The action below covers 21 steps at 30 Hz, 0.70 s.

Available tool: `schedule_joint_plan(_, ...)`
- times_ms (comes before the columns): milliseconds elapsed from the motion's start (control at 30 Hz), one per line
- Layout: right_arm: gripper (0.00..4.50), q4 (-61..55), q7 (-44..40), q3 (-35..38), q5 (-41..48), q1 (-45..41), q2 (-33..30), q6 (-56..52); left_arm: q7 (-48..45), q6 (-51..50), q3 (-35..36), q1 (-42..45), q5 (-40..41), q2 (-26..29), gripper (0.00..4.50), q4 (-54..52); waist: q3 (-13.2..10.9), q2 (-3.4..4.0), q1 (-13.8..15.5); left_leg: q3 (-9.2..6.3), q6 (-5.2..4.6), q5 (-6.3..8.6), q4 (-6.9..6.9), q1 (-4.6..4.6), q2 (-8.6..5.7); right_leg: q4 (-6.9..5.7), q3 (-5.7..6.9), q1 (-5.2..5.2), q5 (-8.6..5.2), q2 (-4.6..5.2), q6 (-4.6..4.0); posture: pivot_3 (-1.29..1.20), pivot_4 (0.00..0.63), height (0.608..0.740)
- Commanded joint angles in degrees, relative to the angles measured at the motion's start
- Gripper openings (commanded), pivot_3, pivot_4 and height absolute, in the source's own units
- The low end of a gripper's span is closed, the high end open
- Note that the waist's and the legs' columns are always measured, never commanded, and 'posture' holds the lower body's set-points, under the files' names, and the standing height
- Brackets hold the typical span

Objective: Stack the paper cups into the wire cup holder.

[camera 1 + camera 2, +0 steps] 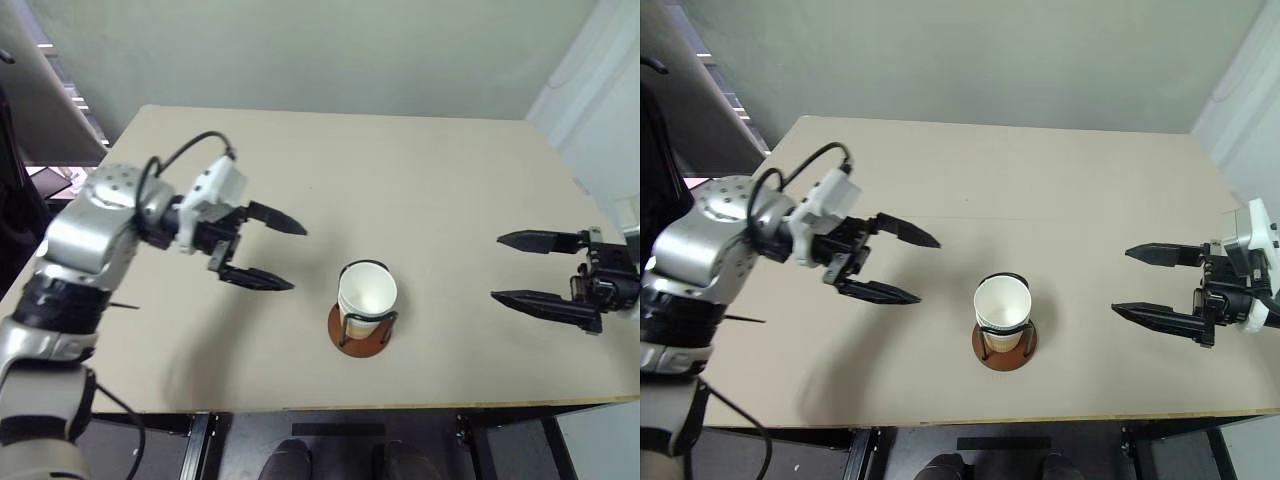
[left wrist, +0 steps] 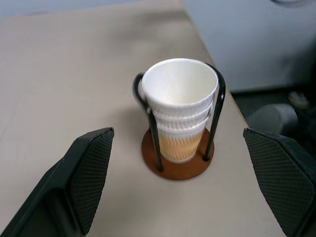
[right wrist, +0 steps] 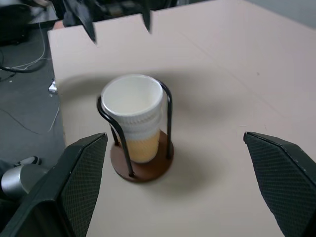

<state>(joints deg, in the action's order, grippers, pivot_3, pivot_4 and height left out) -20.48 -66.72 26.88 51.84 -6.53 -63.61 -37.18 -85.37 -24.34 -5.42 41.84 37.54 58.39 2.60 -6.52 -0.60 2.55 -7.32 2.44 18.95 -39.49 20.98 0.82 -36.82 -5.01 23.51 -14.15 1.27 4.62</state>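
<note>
cups (image 2: 180, 106): all three nested in holder (image 2: 177, 165) | left tool (image 1: 262, 250): wide, empty | right tool (image 1: 1160, 285): wide, empty | left: nothing

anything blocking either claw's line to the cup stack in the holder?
Nothing visible. The paper cups sit nested in the wire cup holder, with bare table between them and the open left claw and open right claw.
</note>
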Motion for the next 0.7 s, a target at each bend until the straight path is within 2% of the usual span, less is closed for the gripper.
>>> schedule_joint_plan(33,4.50,3.46,-2.17,-0.02,-2.06,-1.48,0.04,2.19,3.86,-5.30,10.77,-9.03,3.78,3.54,4.48,-4.93,0.00,0.01,-0.17,0.01,0.01,-0.01,0.04,-0.02,0.01,-0.01,0.00,0.00,-0.02,0.00,-0.03,0.00,0.150,0.740)
schedule_joint_plan(233,4.50,6.04,-3.03,-3.64,-3.28,-6.36,1.38,2.94,10.24,-10.68,23.58,-23.38,7.76,2.73,4.48,-10.00,0.01,0.01,-0.25,-0.01,0.18,-0.12,0.31,-0.13,0.04,-0.14,-0.08,0.06,-0.13,0.00,-0.27,0.00,0.150,0.740)
schedule_joint_plan(467,4.50,6.29,-2.10,-8.10,-4.32,-9.51,5.43,2.57,13.97,-13.09,28.18,-28.15,10.42,1.00,4.48,-15.55,0.01,0.01,-0.26,-0.04,0.32,-0.20,0.43,-0.26,0.11,-0.22,0.05,0.03,-0.13,-0.07,-0.52,0.00,0.150,0.740)
schedule_joint_plan(700,4.50,8.95,-4.08,-11.71,-5.72,-13.34,6.75,2.77,18.11,-14.35,31.43,-31.58,12.27,-0.82,4.48,-20.71,0.01,0.01,-0.42,-0.02,0.35,-0.21,0.46,-0.28,0.12,-0.22,0.05,0.04,-0.10,-0.04,-0.58,0.00,0.150,0.740)
